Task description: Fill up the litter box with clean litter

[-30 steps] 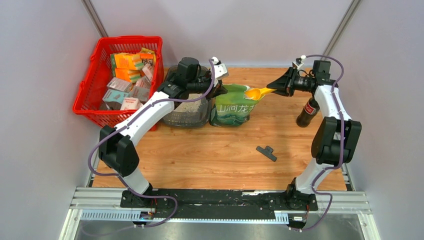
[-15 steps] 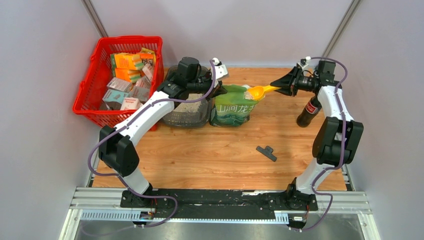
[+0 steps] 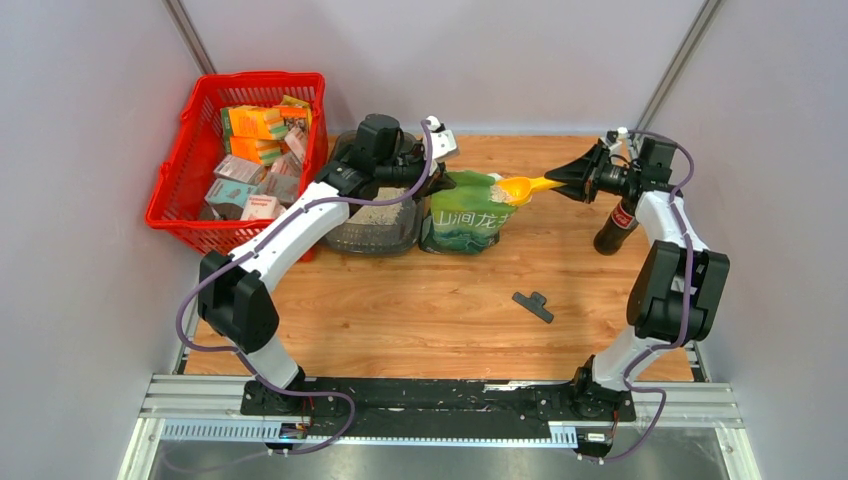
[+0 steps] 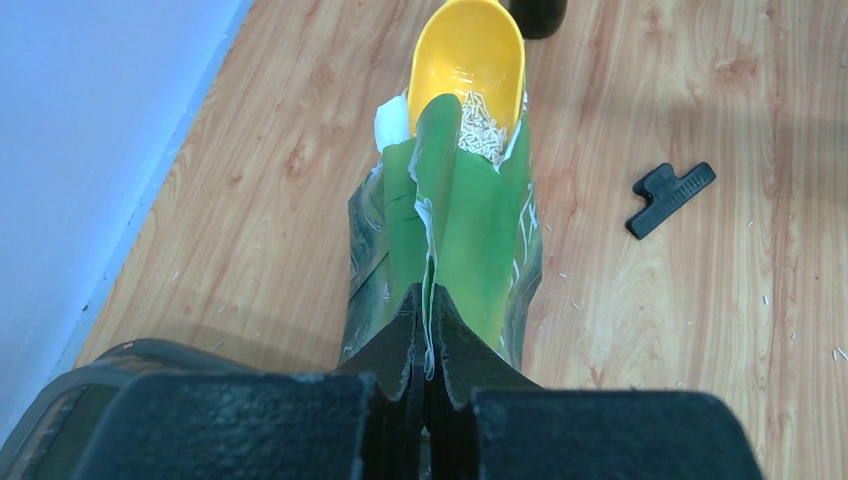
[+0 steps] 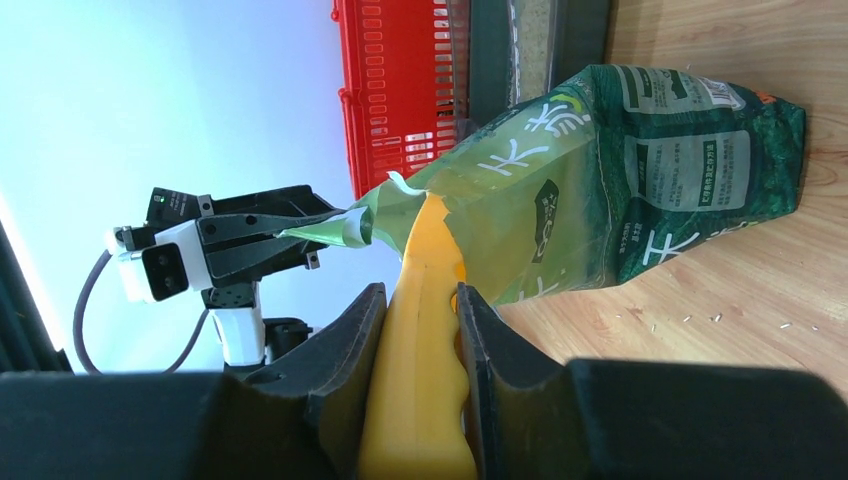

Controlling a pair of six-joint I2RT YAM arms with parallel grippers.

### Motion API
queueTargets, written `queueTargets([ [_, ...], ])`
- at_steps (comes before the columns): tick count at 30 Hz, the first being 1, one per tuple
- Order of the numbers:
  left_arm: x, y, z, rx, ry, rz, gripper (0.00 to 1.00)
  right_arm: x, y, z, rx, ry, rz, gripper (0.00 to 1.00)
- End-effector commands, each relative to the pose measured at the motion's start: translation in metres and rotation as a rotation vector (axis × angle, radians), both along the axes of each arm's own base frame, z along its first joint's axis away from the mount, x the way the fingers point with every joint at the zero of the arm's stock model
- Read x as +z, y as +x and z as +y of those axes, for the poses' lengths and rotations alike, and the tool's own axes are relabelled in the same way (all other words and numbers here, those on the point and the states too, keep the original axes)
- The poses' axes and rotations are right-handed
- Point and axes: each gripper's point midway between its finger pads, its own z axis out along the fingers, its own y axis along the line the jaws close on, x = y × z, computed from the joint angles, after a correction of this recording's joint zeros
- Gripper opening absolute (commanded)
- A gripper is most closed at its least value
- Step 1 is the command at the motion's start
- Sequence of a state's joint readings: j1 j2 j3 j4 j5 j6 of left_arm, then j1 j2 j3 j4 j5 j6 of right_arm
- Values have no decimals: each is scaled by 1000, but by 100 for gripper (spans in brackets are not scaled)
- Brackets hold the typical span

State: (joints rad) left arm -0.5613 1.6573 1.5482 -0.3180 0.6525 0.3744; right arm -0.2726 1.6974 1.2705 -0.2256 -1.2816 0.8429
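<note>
The dark grey litter box (image 3: 372, 240) stands between the red basket and the green bag (image 3: 468, 215), with a patch of clean litter (image 3: 385, 213) in it. My left gripper (image 4: 428, 325) is shut on the bag's torn top edge and holds the mouth up. My right gripper (image 5: 420, 300) is shut on the handle of the yellow scoop (image 5: 425, 250). The scoop's bowl (image 4: 468, 50) sits at the bag's mouth with pale granules (image 4: 482, 125) at its inner end. In the top view the scoop (image 3: 520, 186) reaches in from the right.
A red mesh basket (image 3: 240, 160) full of small boxes stands at the back left. A dark cola bottle (image 3: 615, 225) stands upright by my right arm. A black clip (image 3: 533, 305) lies on the wooden table, and stray granules dot the wood near the bag.
My right wrist has swung a little to the right, while the scoop's bowl stays at the bag's mouth. The left arm has not moved.
</note>
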Motion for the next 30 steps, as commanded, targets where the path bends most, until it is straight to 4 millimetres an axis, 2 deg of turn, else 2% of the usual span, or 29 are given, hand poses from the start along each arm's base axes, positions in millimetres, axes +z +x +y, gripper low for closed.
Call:
queueTargets([
  [1,56,14,6,22,-58,-162,0,26,0,-14,-54,-38,-113,0],
  [9,56,20,8,30,-45,-167,0,52,0,-15,-82,-102,-204,0],
  [18,54,25,8,44,-52,-153,0,52,-8,-16,-87,-144,-199,0],
  [22,54,25,7,43,-55,-150,0,42,-6,-17,-102,-153,-158,0],
  [26,52,25,9,49,-49,-140,0,32,-6,-18,-124,-75,-78,0],
  [30,50,24,11,47,-39,-142,0,45,-3,-20,-142,-40,-124,0],
])
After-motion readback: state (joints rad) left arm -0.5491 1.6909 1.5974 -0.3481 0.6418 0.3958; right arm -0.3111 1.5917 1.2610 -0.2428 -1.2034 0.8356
